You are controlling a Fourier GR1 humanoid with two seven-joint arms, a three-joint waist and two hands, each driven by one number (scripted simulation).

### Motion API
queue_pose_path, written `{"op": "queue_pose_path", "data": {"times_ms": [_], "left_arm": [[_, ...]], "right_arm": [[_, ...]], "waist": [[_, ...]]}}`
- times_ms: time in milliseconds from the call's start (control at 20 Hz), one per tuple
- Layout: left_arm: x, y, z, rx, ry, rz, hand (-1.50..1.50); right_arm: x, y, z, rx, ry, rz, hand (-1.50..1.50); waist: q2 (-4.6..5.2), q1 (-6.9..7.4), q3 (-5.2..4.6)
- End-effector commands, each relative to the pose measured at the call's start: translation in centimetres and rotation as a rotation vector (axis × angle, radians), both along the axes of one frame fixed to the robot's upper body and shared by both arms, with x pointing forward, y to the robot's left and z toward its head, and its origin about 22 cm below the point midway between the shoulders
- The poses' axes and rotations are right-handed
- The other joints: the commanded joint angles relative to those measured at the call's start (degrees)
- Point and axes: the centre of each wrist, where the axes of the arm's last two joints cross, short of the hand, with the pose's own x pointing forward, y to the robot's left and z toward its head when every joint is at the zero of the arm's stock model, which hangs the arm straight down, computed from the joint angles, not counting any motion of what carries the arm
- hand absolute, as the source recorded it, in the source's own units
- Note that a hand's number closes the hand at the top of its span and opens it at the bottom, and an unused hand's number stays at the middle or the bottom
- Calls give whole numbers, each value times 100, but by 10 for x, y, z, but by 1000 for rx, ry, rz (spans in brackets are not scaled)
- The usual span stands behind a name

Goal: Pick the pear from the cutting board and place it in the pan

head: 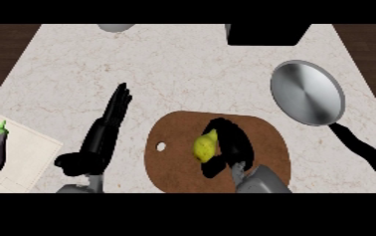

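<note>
Grasp step: right hand point(234, 143) fingers curl around the pear point(205, 147) on the cutting board point(172, 168). Next: lift, carry far-right to the pan point(307, 93). Left hand point(103, 135) rests with fingers released.

Pear point(205, 147) on cutting board point(176, 165), pan point(307, 93) right

The pear point(205, 147) is yellow. The cutting board point(176, 130) is brown. The pan point(307, 93) at two o'clock is shiny grey with a black handle point(355, 142). The counter point(183, 65) is pale marble with thin veins.

A kitchen is indicated by a marble counter point(183, 60), wooden cutting board point(176, 165) and steel pan point(307, 93) at right.
</note>
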Motion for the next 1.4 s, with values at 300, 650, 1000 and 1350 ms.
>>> {"op": "queue_pose_path", "data": {"times_ms": [300, 650, 1000, 1350], "left_arm": [[4, 2, 3, -16, 14, 22, 0], [-4, 6, -9, -2, -1, 27, 0], [1, -2, -9, -27, -10, 24, 0], [1, 6, 8, -2, 5, -14, 0]], "right_arm": [[-21, -22, 35, -227, -361, 183, 150], [-46, -29, 78, -217, -755, 102, 150], [-43, -44, 111, -85, -785, -109, 150], [-10, -119, 82, -9, -801, -280, 150]], "waist": [[96, -65, 63], [98, -104, 62], [135, -22, 65], [149, 17, 71]]}}
